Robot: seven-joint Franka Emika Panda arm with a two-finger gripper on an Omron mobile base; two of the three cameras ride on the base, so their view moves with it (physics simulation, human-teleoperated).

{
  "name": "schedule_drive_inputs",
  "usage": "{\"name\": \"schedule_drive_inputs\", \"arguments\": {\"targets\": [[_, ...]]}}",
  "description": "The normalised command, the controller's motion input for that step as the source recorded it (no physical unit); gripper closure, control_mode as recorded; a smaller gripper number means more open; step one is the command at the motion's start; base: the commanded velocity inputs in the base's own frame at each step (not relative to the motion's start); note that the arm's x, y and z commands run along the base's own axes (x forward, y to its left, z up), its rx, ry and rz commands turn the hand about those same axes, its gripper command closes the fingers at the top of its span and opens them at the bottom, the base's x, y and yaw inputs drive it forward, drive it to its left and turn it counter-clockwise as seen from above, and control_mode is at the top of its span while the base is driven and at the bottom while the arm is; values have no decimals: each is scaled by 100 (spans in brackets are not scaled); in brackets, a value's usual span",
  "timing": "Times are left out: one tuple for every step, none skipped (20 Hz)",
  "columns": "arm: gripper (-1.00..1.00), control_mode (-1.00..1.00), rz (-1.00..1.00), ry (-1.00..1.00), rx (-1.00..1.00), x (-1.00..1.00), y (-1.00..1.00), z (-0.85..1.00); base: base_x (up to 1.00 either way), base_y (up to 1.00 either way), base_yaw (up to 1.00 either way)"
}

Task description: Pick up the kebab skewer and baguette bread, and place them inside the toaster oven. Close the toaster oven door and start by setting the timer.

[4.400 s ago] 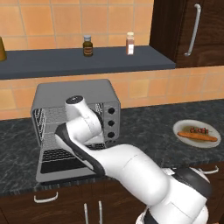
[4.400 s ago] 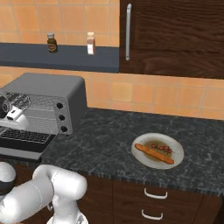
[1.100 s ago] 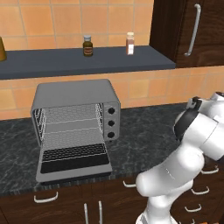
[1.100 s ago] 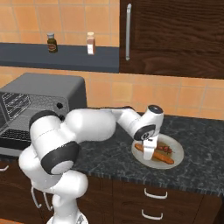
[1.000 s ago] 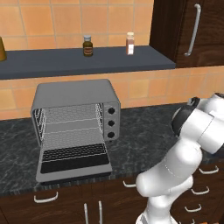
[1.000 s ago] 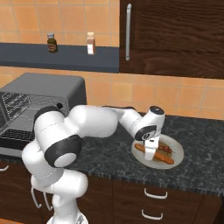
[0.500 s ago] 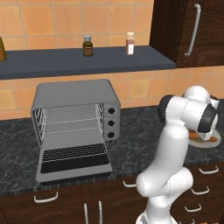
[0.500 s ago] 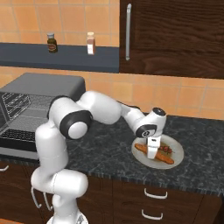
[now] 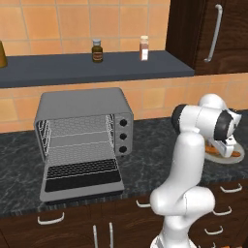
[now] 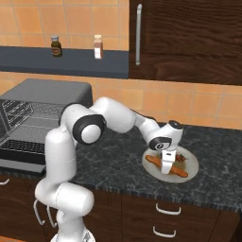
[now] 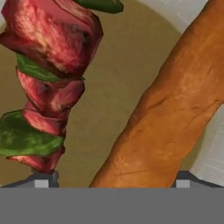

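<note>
- Nothing is inside the toaster oven yet: its wire racks are bare and the toaster oven door hangs open, folded down toward me.
- The kebab skewer and the baguette bread both lie on the plate, well to the right of the toaster oven on the dark surface.
- My hand is down on the plate with its jaws spread wide, gripping nothing. The hand view shows the baguette running between my finger tips, with the skewer just beside it, by one tip.
- I judge this the first pick, on the baguette; still left are closing on it, carrying it over, fetching the skewer, shutting the door and turning the timer knob.
- About a second ago my hand stood above the plate's near edge; since then the arm has folded in and the hand has dropped onto the food. The jaws have barely begun to narrow.
</note>
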Motion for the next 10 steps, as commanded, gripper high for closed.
{"name": "schedule_drive_inputs", "arguments": {"targets": [[100,-100,0,0,0,0,0,-26,0,0,0],[100,-100,0,0,0,0,0,-23,0,0,0],[100,-100,0,0,0,0,0,-24,0,0,0],[100,-100,0,0,0,-2,0,-17,0,0,0],[100,-100,0,0,0,-13,9,-10,0,0,0],[100,-100,0,0,0,-13,14,0,0,0,0],[100,-100,0,0,0,-20,8,0,0,0,0],[100,-100,0,0,0,-52,0,2,0,0,0],[100,-100,0,0,0,-62,0,25,0,0,0],[100,-100,0,0,0,-55,6,55,0,0,0]]}}
